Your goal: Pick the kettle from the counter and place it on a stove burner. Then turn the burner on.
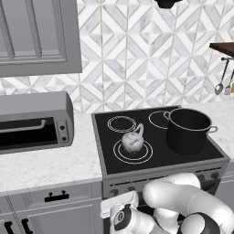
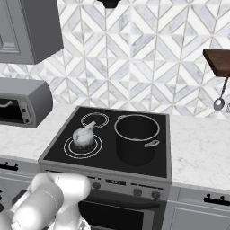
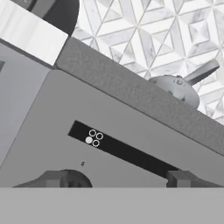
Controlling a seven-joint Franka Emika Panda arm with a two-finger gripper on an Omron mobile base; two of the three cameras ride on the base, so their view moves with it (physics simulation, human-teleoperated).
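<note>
The kettle (image 1: 133, 142) sits on the big ring burner (image 1: 133, 153) beside the black pot (image 1: 188, 130), off the table (image 1: 45, 167), ready to heat. The end effector (image 3: 118, 178) is low by the stove's front panel (image 3: 100, 144), probably to reach a knob. It holds nothing, and I cannot tell how wide it is.

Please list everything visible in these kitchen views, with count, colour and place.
kettle: one, silvery-white, on the stove burner, front left of the cooktop.
pot: one, black, right side of the cooktop.
cooktop: one, black glass, set in the counter.
toaster oven: one, grey, on the counter left of the cooktop.
stove knobs: several, grey, on the front panel.
utensils: silvery, hanging under a brown shelf, right.
gripper: one, dark fingertips, low at the stove's front panel.
</note>
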